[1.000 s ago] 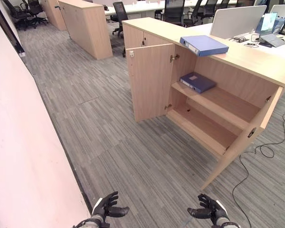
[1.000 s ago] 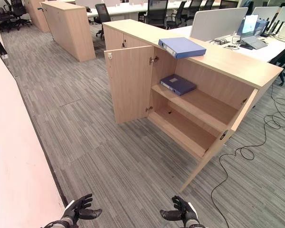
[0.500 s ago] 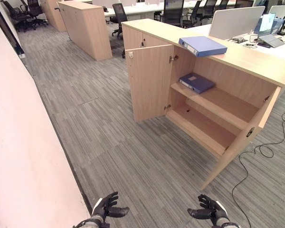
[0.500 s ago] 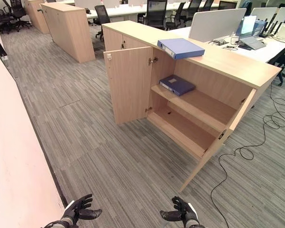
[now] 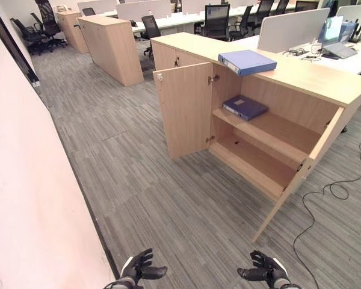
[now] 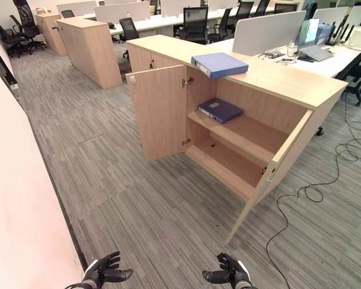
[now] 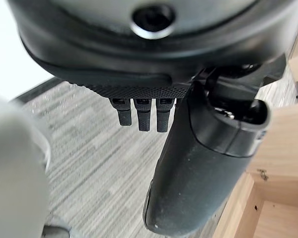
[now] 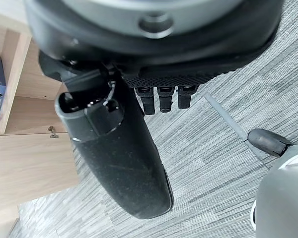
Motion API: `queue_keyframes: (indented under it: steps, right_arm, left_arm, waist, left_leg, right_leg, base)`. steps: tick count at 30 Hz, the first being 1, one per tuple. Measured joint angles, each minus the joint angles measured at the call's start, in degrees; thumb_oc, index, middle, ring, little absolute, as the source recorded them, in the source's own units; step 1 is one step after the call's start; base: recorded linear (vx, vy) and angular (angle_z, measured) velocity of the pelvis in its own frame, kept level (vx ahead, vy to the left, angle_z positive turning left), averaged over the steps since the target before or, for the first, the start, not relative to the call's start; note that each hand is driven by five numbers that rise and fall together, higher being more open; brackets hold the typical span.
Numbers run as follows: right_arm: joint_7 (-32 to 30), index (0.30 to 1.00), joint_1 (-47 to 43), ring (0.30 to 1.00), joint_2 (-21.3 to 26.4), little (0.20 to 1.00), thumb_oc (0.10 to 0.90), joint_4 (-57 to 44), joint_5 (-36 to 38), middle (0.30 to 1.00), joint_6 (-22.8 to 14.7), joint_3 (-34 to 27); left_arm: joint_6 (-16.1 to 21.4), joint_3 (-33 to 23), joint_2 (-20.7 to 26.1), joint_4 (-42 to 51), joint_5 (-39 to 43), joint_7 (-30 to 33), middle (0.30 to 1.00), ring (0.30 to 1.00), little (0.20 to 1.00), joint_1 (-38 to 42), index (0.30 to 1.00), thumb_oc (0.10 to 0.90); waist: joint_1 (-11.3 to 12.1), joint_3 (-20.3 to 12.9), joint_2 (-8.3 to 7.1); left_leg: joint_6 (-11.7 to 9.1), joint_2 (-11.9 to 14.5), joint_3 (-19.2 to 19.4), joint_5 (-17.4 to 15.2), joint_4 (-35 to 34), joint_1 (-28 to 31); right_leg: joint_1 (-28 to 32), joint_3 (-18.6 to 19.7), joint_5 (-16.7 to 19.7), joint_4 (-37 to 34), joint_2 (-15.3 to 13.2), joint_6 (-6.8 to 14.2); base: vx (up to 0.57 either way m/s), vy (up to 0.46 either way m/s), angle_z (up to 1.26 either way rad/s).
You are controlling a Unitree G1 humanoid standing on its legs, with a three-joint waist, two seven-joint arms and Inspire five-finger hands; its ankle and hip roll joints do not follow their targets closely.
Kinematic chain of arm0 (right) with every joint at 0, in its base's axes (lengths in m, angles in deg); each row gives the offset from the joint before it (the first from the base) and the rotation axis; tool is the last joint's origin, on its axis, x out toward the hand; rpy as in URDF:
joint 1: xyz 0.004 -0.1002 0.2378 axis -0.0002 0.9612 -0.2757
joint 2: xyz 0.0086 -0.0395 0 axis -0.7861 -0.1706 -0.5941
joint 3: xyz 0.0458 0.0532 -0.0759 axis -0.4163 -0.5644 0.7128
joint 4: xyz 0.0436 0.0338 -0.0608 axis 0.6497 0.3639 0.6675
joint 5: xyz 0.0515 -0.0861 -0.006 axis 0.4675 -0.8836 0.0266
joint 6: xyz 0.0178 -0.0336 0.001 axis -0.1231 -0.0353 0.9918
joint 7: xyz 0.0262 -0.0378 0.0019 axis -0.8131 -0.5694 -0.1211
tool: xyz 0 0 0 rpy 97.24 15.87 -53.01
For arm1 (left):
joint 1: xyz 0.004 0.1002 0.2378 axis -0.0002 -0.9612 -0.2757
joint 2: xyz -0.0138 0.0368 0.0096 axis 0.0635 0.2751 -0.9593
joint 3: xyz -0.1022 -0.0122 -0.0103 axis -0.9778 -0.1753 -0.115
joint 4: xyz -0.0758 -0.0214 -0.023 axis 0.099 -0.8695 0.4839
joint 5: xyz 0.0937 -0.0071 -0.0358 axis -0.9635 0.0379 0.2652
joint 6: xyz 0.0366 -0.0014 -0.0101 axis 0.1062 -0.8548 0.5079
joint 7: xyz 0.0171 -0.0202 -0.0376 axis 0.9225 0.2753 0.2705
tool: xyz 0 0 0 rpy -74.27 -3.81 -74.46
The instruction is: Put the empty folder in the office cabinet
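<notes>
View and hands shifted slightly since before, blue folder (image 5: 246, 61) atop open cabinet (image 5: 301, 78), both robot hands (image 5: 136, 270) (image 5: 266, 274) relaxed, empty

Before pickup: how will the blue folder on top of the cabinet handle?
The blue folder looks like a rigid ring binder lying flat, so probably stiff, not floppy. One end overhangs the cabinet top, likely an easy edge to grasp. Its smooth cover may slide if pushed.

Open cabinet, two folders, desks behind.
One flat blue folder (image 5: 246, 61) lies on the light wooden office cabinet's (image 5: 325, 81) top near its left front edge; a second blue folder (image 5: 244, 107) lies on the upper shelf's left end; grey-screened desks (image 6: 271, 30) stand behind.
</notes>
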Motion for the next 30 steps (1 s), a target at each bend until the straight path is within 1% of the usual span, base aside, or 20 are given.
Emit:
queue_keyframes:
  steps: [2, 3, 5, 7, 8, 9, 11, 12, 13, 15, 18, 19, 21, 22, 24, 25, 27, 28, 29, 30]
  right_arm:
    - [0.00, 0.900, 0.02, 0.900, 0.02, 0.900, 0.800, 0.76, -0.02, 0.900, 0.01, 0.16]
    - [-0.07, 0.900, -0.06, 0.900, 0.09, 0.900, 0.800, 1.72, -0.02, 0.900, 0.08, 0.15]
    - [-0.11, 0.900, -0.54, 0.900, 0.44, 0.900, 0.800, 2.02, -0.03, 0.900, 0.22, 0.66]
    - [-0.05, 0.900, -1.61, 0.900, 0.91, 0.900, 0.800, 2.07, -0.04, 0.900, 0.47, 1.04]
    - [-0.08, 0.900, -1.95, 0.900, 0.96, 0.900, 0.800, 2.06, -0.02, 0.900, 0.47, 1.16]
    - [-0.11, 0.900, -2.22, 0.900, 1.35, 0.900, 0.800, 2.06, -0.02, 0.900, 0.47, 1.41]
    - [-0.17, 0.900, -3.64, 0.900, 2.00, 0.900, 0.800, 2.37, -0.02, 0.900, 0.46, 2.55]
    - [-0.13, 0.900, -4.30, 0.900, 2.05, 0.900, 0.800, 3.08, -0.02, 0.900, 0.45, 2.94]
    - [-0.19, 0.900, -5.01, 0.900, 0.23, 0.900, 0.800, 4.39, -0.02, 0.900, 0.76, 3.92]
    - [0.36, 0.900, -4.68, 0.900, -1.60, 0.900, 0.800, 4.61, -0.02, 0.900, 0.91, 4.34]
    - [0.44, 0.900, -5.25, 0.900, -2.85, 0.900, 0.800, 4.38, 0.00, 0.900, 0.82, 4.28]
    - [0.43, 0.900, -5.44, 0.900, -3.08, 0.900, 0.800, 4.43, 0.03, 0.900, 0.86, 4.06]
    - [0.51, 0.900, -5.66, 0.900, -3.07, 0.900, 0.800, 4.85, 0.04, 0.900, 0.89, 4.08]
    - [0.46, 0.900, -6.28, 0.900, -3.46, 0.900, 0.800, 5.96, 0.04, 0.900, 0.92, 3.99]
    - [0.32, 0.900, -6.79, 0.900, -2.79, 0.900, 0.800, 5.94, 0.05, 0.900, 1.10, 3.40]
    - [0.31, 0.900, -7.86, 0.900, -2.31, 0.900, 0.800, 6.04, 0.08, 0.900, 1.08, 3.02]
    - [0.37, 0.900, -7.92, 0.900, -2.71, 0.900, 0.800, 5.44, 0.09, 0.900, 1.08, 3.32]
    - [0.37, 0.900, -8.46, 0.900, -2.83, 0.900, 0.800, 5.45, 0.08, 0.900, 1.32, 3.74]
    - [0.24, 0.900, -9.52, 0.900, -3.59, 0.900, 0.800, 5.45, 0.11, 0.900, 1.36, 4.15]
    - [0.23, 0.900, -9.90, 0.900, -4.11, 0.900, 0.800, 5.40, 0.13, 0.900, 1.29, 4.14]
  left_arm:
    - [-0.06, 0.50, -0.41, -0.02, 0.00, 0.02, 0.900, 0.900, 0.900, -0.11, 0.900, 0.800]
    - [-0.05, 1.08, -0.70, 0.04, 0.00, 0.01, 0.900, 0.900, 0.900, 0.20, 0.900, 0.800]
    - [-0.10, 1.10, -0.64, 0.07, 0.01, 0.09, 0.900, 0.900, 0.900, 0.53, 0.900, 0.800]
    - [-0.22, 0.88, -0.65, -0.12, 1.28, 0.36, 0.900, 0.900, 0.900, 0.56, 0.900, 0.800]
    - [-0.32, 0.82, -0.61, -0.17, 1.88, 0.43, 0.900, 0.900, 0.900, 0.84, 0.900, 0.800]
    - [-0.37, 0.79, -0.67, -0.20, 2.06, 0.44, 0.900, 0.900, 0.900, 1.20, 0.900, 0.800]
    - [-0.39, 0.47, -0.46, -0.26, 2.12, 0.52, 0.900, 0.900, 0.900, 2.16, 0.900, 0.800]
    - [-0.39, 0.35, -0.28, -0.40, 2.15, 0.60, 0.900, 0.900, 0.900, 2.87, 0.900, 0.800]
    - [-0.54, -0.18, 1.04, -0.71, 2.21, 1.25, 0.900, 0.900, 0.900, 3.65, 0.900, 0.800]
    - [-0.66, -0.30, 2.86, -0.97, 2.22, 1.72, 0.900, 0.900, 0.900, 4.31, 0.900, 0.800]
    - [-0.93, -0.76, 3.77, -1.16, 2.22, 1.96, 0.900, 0.900, 0.900, 3.76, 0.900, 0.800]
    - [-1.21, -0.56, 3.79, -1.22, 2.18, 2.36, 0.900, 0.900, 0.900, 3.66, 0.900, 0.800]
    - [-1.28, 0.06, 3.80, -1.15, 2.17, 2.47, 0.900, 0.900, 0.900, 3.53, 0.900, 0.800]
    - [-1.34, 0.30, 3.79, -1.31, 2.17, 2.64, 0.900, 0.900, 0.900, 3.59, 0.900, 0.800]
    - [-1.32, 1.57, 3.24, -1.05, 2.12, 2.34, 0.900, 0.900, 0.900, 3.87, 0.900, 0.800]
    - [-1.32, 1.61, 2.63, -0.78, 2.13, 2.36, 0.900, 0.900, 0.900, 3.72, 0.900, 0.800]
    - [-1.32, 1.09, 2.42, -1.05, 2.14, 2.54, 0.900, 0.900, 0.900, 3.93, 0.900, 0.800]
    - [-1.31, 1.03, 2.46, -1.05, 2.14, 2.51, 0.900, 0.900, 0.900, 4.54, 0.900, 0.800]
    - [-1.38, 1.02, 2.65, -1.46, 2.12, 2.39, 0.900, 0.900, 0.900, 6.18, 0.900, 0.800]
    - [-1.23, 1.11, 2.81, -1.50, 2.12, 2.45, 0.900, 0.900, 0.900, 6.57, 0.900, 0.800]
  waist:
    - [-0.50, 0.15, 0.08]
    - [-0.50, 0.25, -0.09]
    - [-0.33, 0.68, -0.14]
    - [-0.13, 2.27, -0.40]
    - [-0.37, 2.59, 0.30]
    - [-0.49, 3.44, 0.16]
    - [-0.60, 4.43, 0.95]
    - [-0.35, 4.93, 1.27]
    - [0.52, 4.67, -2.23]
    - [1.01, 4.63, -4.54]
    - [1.74, 4.22, -3.79]
    - [2.36, 4.10, -2.23]
    - [2.58, 3.53, -0.80]
    - [2.54, 3.25, -0.84]
    - [2.76, 2.56, -0.21]
    - [2.90, 2.02, -0.57]
    - [2.27, 0.34, -2.72]
    - [2.59, 0.24, -3.14]
    - [2.69, 0.17, -4.18]
    - [2.87, 0.11, -4.98]
  left_leg:
    - [0.05, 1.75, -0.26, 1.51, -5.52, 0.39]
    - [-0.68, 3.40, -1.44, 4.71, -11.45, -0.16]
    - [-0.85, 5.02, -4.37, 7.96, -20.89, 0.39]
    - [-0.87, 5.72, -6.03, 9.67, -24.13, 2.02]
    - [-0.60, 5.70, -6.00, 10.20, -24.12, 2.16]
    - [0.29, 6.14, -5.97, 11.42, -24.22, 2.31]
    - [2.65, 7.62, -3.14, 9.72, -24.04, 1.61]
    - [3.81, 7.13, -3.18, 10.23, -23.86, 1.49]
    - [3.29, 4.71, -3.04, 9.42, -22.60, 0.60]
    - [3.32, 1.61, -3.02, 8.53, -22.30, 0.86]
    - [2.99, 1.22, -2.54, 6.28, -20.13, 0.62]
    - [2.88, 2.00, -2.16, 4.84, -16.91, 0.10]
    - [3.06, 2.42, -2.42, 3.38, -14.41, -0.54]
    - [2.32, 3.23, -3.30, 1.71, -10.86, -2.71]
    - [2.10, 1.70, -3.40, 1.56, -13.13, -4.32]
    - [3.61, -2.62, -3.43, 0.46, -15.15, -3.76]
    - [4.71, -6.62, -1.50, 0.15, -16.65, -2.61]
    - [5.22, -6.76, -1.06, -1.30, -15.74, -2.64]
    - [5.73, -6.61, -0.13, -2.17, -12.14, -3.39]
    - [6.47, -5.91, -0.37, -2.45, -7.31, -4.96]
  right_leg:
    - [0.25, -0.51, -0.45, 0.05, 1.08, -0.50]
    - [-0.27, -0.47, -1.02, 0.71, 1.95, -0.48]
    - [-2.13, 0.14, -1.50, 2.69, 2.86, -0.66]
    - [-3.39, 1.68, -3.40, 6.33, 2.99, -1.62]
    - [-3.67, 1.65, -3.90, 7.80, 3.02, -1.66]
    - [-4.39, 1.96, -5.20, 10.56, 2.65, -0.98]
    - [-8.73, 2.80, -10.03, 20.05, 1.21, -0.19]
    - [-11.27, 3.96, -12.13, 24.90, -0.06, 0.61]
    - [-13.81, 5.47, -14.16, 29.50, -3.84, 2.02]
    - [-14.50, 5.95, -14.48, 30.50, -6.90, 3.22]
    - [-12.62, 7.19, -13.74, 27.19, -7.16, 4.12]
    - [-11.75, 7.51, -12.72, 25.42, -6.97, 4.26]
    - [-11.06, 7.70, -11.55, 23.96, -7.08, 4.49]
    - [-10.10, 7.82, -11.05, 22.16, -7.27, 4.80]
    - [-9.61, 8.34, -10.51, 20.32, -8.46, 6.12]
    - [-10.72, 9.98, -11.07, 21.23, -11.36, 8.01]
    - [-11.67, 10.36, -8.93, 22.25, -14.34, 9.30]
    - [-12.02, 9.76, -7.47, 22.23, -14.90, 9.10]
    - [-13.02, 9.69, -4.67, 23.03, -16.23, 5.58]
    - [-12.85, 9.63, -2.48, 22.35, -16.93, 3.84]
  base:
    - [0.19, 0.169, 0.16]
    - [0.21, 0.176, 0.10]
    - [0.24, 0.107, -0.08]
    - [0.24, 0.094, -0.32]
    - [0.23, 0.100, -0.26]
    - [0.25, 0.106, -0.19]
    - [0.26, 0.134, -0.22]
    - [0.32, 0.155, -0.19]
    - [0.38, 0.165, -0.10]
    - [0.45, 0.187, 0.09]
    - [0.53, 0.186, -0.05]
    - [0.53, 0.199, -0.14]
    - [0.42, 0.190, -0.07]
    - [0.61, 0.355, 0.04]
    - [0.50, 0.323, -0.15]
    - [0.26, 0.180, -0.37]
    - [0.35, 0.249, -0.26]
    - [0.31, 0.282, -0.24]
    - [0.30, 0.281, -0.28]
    - [0.29, 0.286, -0.17]
